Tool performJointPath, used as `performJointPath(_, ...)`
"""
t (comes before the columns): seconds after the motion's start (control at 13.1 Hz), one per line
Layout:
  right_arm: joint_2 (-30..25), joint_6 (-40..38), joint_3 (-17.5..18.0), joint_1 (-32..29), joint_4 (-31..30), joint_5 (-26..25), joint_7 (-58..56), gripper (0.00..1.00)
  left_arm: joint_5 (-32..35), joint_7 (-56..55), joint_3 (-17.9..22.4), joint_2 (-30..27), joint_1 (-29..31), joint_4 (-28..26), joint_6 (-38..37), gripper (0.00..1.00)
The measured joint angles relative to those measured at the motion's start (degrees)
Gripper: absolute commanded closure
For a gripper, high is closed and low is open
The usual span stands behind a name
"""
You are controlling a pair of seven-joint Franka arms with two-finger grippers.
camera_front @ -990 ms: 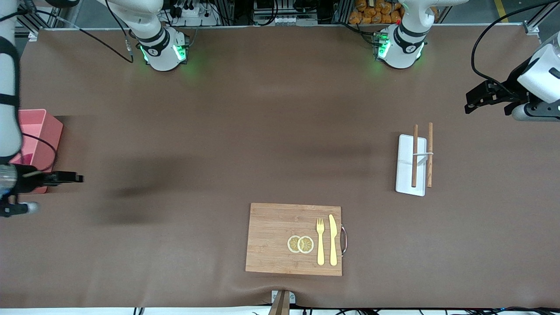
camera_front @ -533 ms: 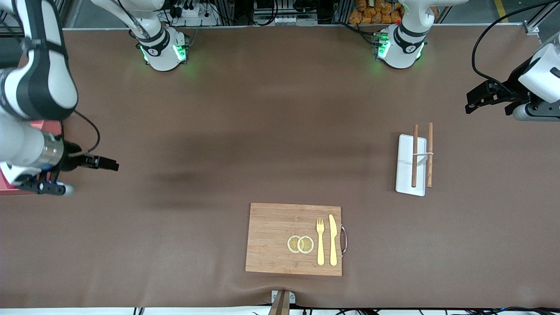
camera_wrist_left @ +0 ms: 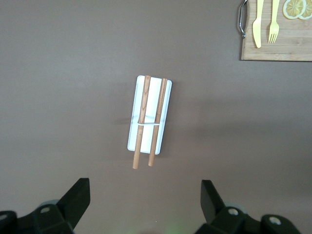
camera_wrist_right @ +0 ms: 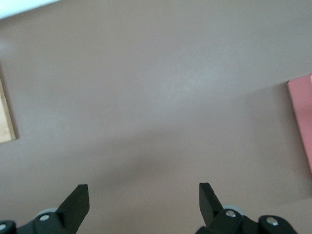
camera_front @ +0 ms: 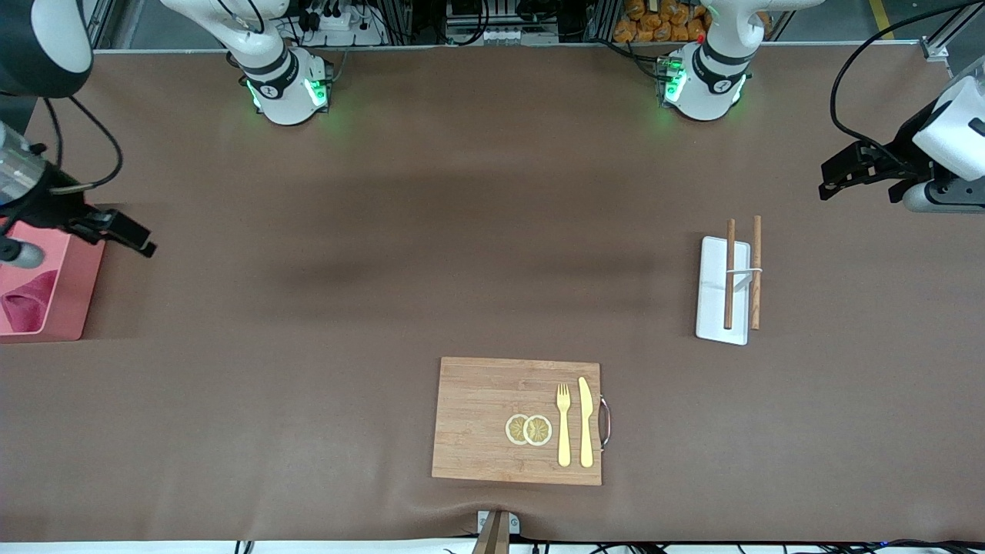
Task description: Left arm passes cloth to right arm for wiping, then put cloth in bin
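Note:
The raspberry-red cloth (camera_front: 26,302) lies inside the salmon-pink bin (camera_front: 74,277) at the right arm's end of the table. My right gripper (camera_front: 131,237) is open and empty, up over the table just beside the bin's corner. In the right wrist view the right gripper (camera_wrist_right: 141,204) shows wide-open jaws over bare table, with a bin wall (camera_wrist_right: 302,122) at the edge. My left gripper (camera_front: 844,171) is open and empty at the left arm's end of the table, where that arm waits. The left wrist view shows the left gripper (camera_wrist_left: 145,207) with its jaws apart.
A white tray (camera_front: 712,296) with brown chopsticks (camera_front: 729,273) lies toward the left arm's end; it also shows in the left wrist view (camera_wrist_left: 163,112). A wooden cutting board (camera_front: 477,419) with lemon slices, fork and knife lies near the front camera.
My right arm has swung away from over the bin, its gripper empty. The bin is uncovered and shows the cloth inside. The left arm has not moved.

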Motion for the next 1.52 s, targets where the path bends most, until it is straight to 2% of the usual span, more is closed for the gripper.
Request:
performJointPath(0.3, 4.9, 0.3, 0.1, -0.1, 6.9, -1.0, -0.2, 0.0, 0.0, 0.0, 0.0, 0.0, 0.0, 0.0, 0.0, 0.0)
performJointPath(0.53, 6.4, 0.4, 0.4, 0.2, 10.4, -1.9, -1.5, 0.0, 0.0, 0.0, 0.0, 0.0, 0.0, 0.0, 0.0, 0.0)
performJointPath(1.07, 6.5, -0.4, 1.0, 0.8, 11.6, -1.9, -1.5, 0.0, 0.0, 0.0, 0.0, 0.0, 0.0, 0.0, 0.0, 0.0)
performJointPath(1.52, 6.4, -2.8, 1.2, 3.6, 12.7, -1.9, -1.0, 0.0, 0.0, 0.0, -0.1, 0.0, -0.1, 0.8, 0.0, 0.0)
